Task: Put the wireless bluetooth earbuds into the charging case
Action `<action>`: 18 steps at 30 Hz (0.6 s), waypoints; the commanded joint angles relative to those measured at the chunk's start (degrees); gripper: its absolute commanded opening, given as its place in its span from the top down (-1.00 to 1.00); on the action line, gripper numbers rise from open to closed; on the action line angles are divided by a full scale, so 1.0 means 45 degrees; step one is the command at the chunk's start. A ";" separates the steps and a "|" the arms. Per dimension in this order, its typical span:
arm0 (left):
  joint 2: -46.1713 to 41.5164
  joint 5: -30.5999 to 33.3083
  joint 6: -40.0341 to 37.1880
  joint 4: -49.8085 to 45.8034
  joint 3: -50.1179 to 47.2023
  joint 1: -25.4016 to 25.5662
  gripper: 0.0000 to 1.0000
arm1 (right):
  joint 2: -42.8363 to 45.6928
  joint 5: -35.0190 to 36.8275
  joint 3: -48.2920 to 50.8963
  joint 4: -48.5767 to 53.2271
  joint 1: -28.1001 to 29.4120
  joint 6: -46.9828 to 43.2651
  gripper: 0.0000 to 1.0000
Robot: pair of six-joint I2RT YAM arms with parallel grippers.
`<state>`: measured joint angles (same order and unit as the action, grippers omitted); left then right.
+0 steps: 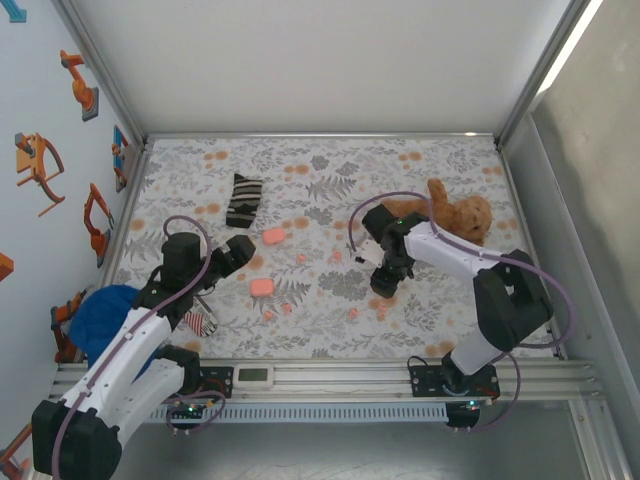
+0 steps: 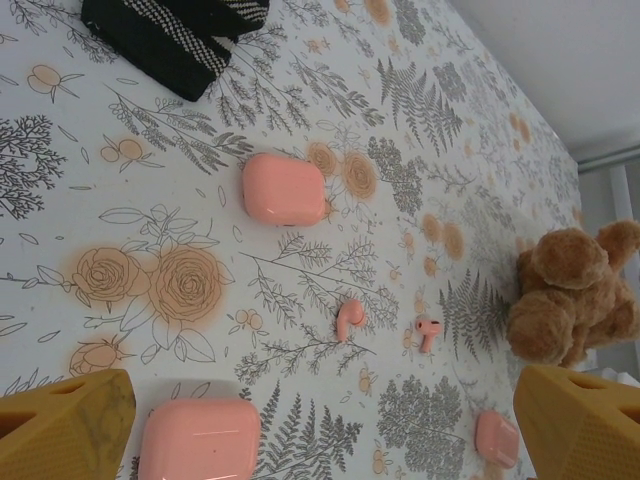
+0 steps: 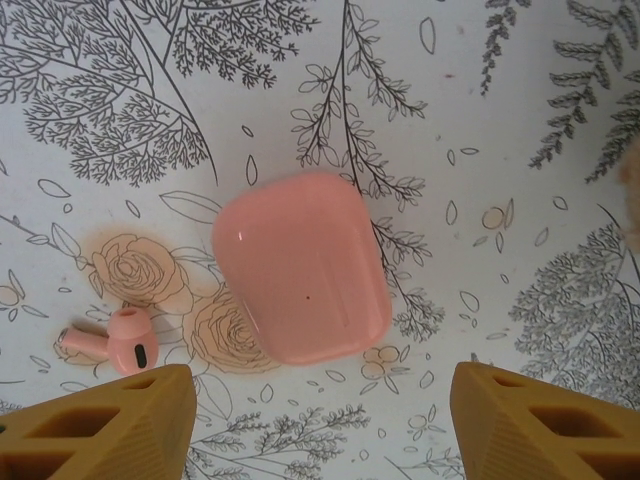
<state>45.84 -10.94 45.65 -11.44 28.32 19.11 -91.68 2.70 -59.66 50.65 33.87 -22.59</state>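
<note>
Overhead camera looks down from behind; only the right wrist camera sits close above the floral cloth (image 1: pixel 320 215).

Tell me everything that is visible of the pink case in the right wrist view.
The pink case is a rounded square of smooth, glossy plastic, with one tiny dark dot on its upper face. It looks shut and lies flat on the floral cloth. Nothing else touches it: an earbud lies apart at its left, and the right hand stands open, its yellow fingers clear of it.
</note>
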 commanded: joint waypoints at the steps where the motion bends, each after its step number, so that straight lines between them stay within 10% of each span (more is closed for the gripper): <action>1: -0.0150 0.0184 0.0087 -0.0318 -0.0111 0.0068 -0.92 | -0.0517 0.0212 0.0063 -0.0190 0.0112 -0.0196 -0.29; 18: 0.0077 0.0313 0.0051 -0.0336 -0.0062 0.0060 -0.93 | -0.1650 0.0142 0.0118 -0.0650 0.0267 -0.0222 -0.24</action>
<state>46.22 -10.04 45.65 -11.81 28.32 19.16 -98.15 2.68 -59.66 47.77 34.61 -22.79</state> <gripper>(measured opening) 0.963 0.620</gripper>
